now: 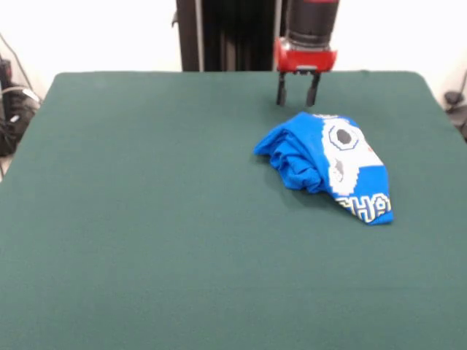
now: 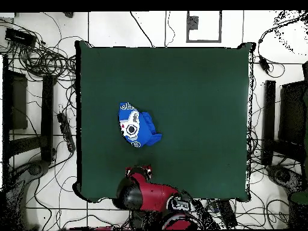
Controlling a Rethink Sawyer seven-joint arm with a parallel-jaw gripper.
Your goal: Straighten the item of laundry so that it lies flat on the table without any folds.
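Gripper [image 1: 297,94]: two dark fingers are seen parted with a clear gap between them, nothing held; it is raised off the cloth, on the pedestal side of it, below a red and black wrist.

Item of laundry [image 1: 326,165]: a bright blue shirt is found bunched in a compact heap on the table [image 1: 146,219], in the right half of the front view and nearer the far edge than the near one. Thick folds are gathered along its left side; the white pixel graphic and pale block letters are shown only in part, on a slope running toward the camera. In the overhead view the shirt [image 2: 136,126] is placed left of centre, just beyond the arm.

Progress: no flattened portion is seen. The task is judged barely begun; grasping an edge and spreading every fold are left to do.
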